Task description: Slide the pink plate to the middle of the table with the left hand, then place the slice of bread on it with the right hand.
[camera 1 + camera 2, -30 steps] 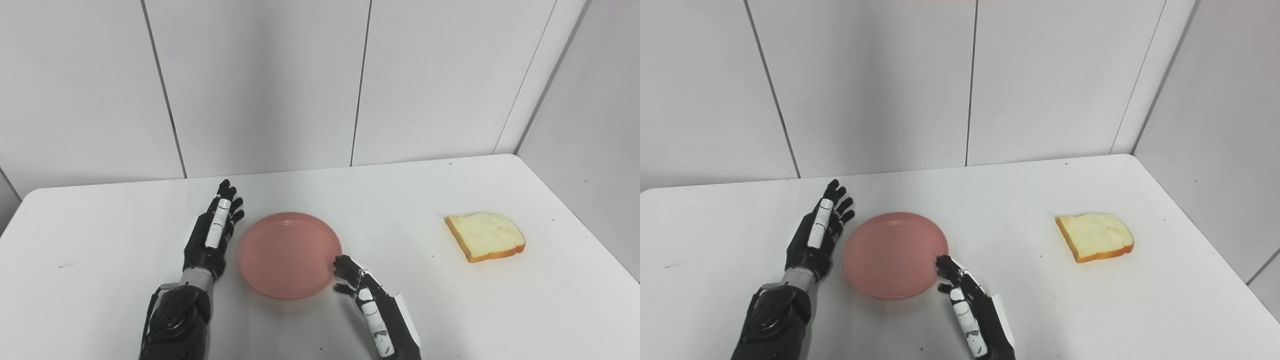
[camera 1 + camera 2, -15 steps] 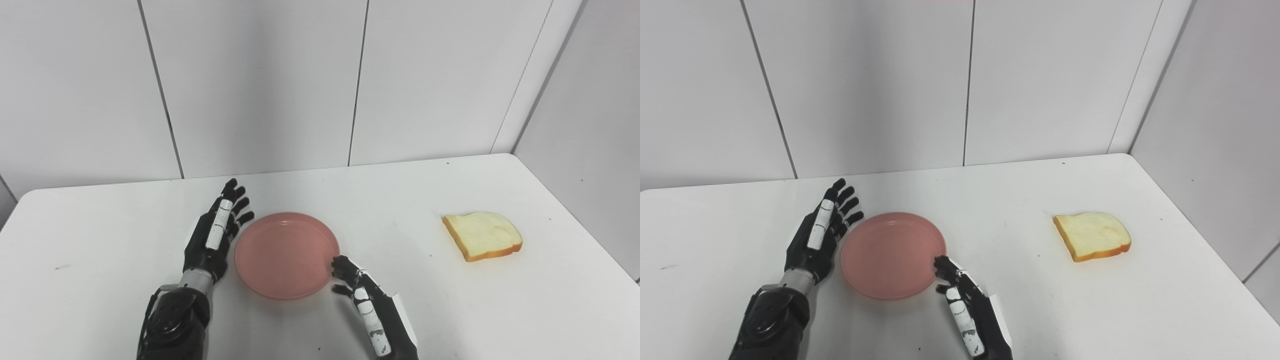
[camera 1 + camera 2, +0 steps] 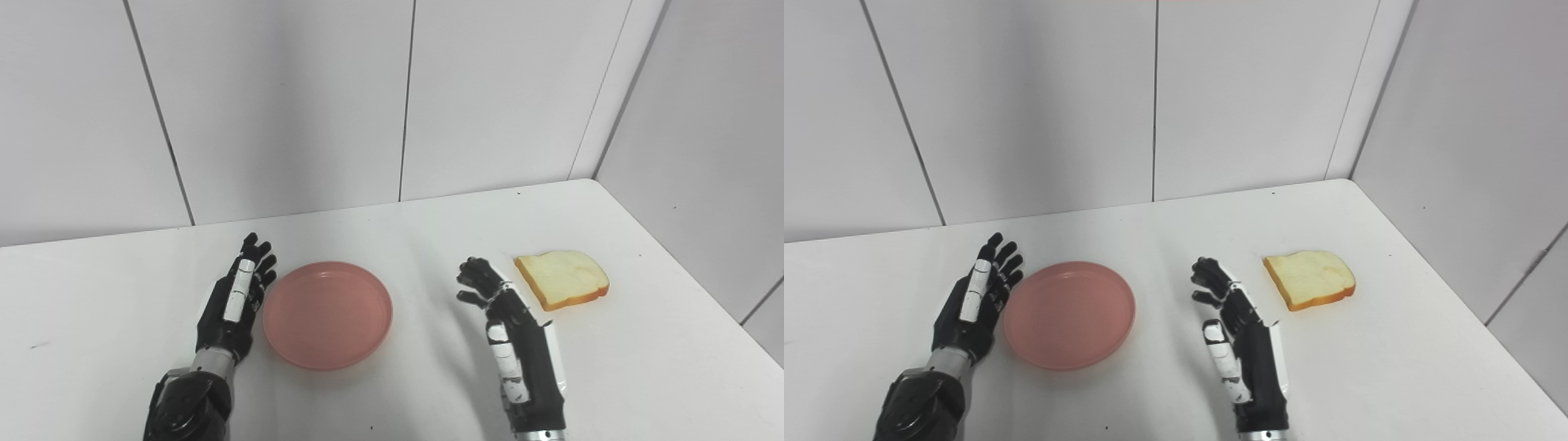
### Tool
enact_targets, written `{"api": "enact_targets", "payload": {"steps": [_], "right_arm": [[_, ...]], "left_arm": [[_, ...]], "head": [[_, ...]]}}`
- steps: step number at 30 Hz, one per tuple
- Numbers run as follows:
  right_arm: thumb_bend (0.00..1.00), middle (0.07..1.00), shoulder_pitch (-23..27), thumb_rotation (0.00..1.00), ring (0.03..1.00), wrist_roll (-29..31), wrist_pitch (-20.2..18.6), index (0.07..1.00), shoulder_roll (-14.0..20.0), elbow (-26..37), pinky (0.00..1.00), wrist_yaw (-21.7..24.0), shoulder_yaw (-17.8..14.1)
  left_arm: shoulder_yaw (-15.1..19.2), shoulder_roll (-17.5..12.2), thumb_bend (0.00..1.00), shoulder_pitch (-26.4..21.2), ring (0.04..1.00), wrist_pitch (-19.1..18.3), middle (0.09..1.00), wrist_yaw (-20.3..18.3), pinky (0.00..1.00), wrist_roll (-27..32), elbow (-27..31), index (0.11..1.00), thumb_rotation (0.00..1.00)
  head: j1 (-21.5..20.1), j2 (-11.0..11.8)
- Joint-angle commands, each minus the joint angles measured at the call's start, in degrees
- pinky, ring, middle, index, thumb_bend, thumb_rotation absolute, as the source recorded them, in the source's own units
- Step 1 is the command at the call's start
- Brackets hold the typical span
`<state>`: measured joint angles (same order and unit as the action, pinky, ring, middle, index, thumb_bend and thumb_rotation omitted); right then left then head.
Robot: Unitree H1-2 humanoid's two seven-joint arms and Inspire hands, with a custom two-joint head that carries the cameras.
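Note:
The round pink plate [image 3: 327, 313] lies flat on the white table [image 3: 398, 245], empty. My left hand [image 3: 236, 300] rests edge-on just beside the plate's left rim, fingers straight and apart, holding nothing. A slice of bread [image 3: 563, 278] with a golden crust lies flat at the right side of the table. My right hand [image 3: 499, 306] stands between plate and bread, a short gap left of the slice, fingers loosely curled and spread, empty. In the right eye view the same hand [image 3: 1228, 300] is apart from the bread [image 3: 1309, 278].
White wall panels [image 3: 404, 98] close the table at the back and a grey wall [image 3: 704, 153] runs along its right edge. The table's far right corner [image 3: 588, 182] is near the bread.
My right hand has left the plate's right rim and travelled right and away from me, to just left of the bread. The camera has turned right. The left hand stays beside the plate.

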<state>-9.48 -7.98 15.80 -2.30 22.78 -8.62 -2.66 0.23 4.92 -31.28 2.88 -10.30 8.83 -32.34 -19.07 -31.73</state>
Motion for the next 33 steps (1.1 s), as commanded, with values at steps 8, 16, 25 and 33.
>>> {"api": "enact_targets", "payload": {"steps": [8,16,25,33], "right_arm": [[0.86,0.806,0.5,0.93,0.783,-1.5,2.3,0.810,5.2,3.9,0.71,0.5,-6.9],[0.79,0.874,3.5,0.90,0.821,-3.9,-8.1,0.914,18.3,4.1,0.73,6.2,-12.4],[0.80,0.913,7.2,0.85,0.856,-9.6,-12.5,0.917,29.9,0.7,0.77,9.2,-15.5],[0.86,0.907,10.8,0.76,0.897,-21.0,-11.4,0.909,41.6,-4.6,0.80,12.7,-13.7]], "left_arm": [[0.4,-0.3,0.86,-1.7,0.946,1.9,0.951,-1.2,0.96,0.5,-2.3,0.960,0.79],[-0.1,0.4,0.88,-1.7,0.948,2.0,0.955,-1.4,0.93,0.1,-2.2,0.961,0.79],[-0.2,0.5,0.86,-1.9,0.956,3.0,0.965,-1.1,0.96,-0.1,-3.1,0.970,0.80],[-0.2,0.2,0.85,-1.7,0.953,2.8,0.961,-1.0,0.94,-0.2,-2.7,0.968,0.80]], "head": [[-2.7,1.1],[-3.2,1.9],[-2.7,2.5],[-3.2,2.7]]}}
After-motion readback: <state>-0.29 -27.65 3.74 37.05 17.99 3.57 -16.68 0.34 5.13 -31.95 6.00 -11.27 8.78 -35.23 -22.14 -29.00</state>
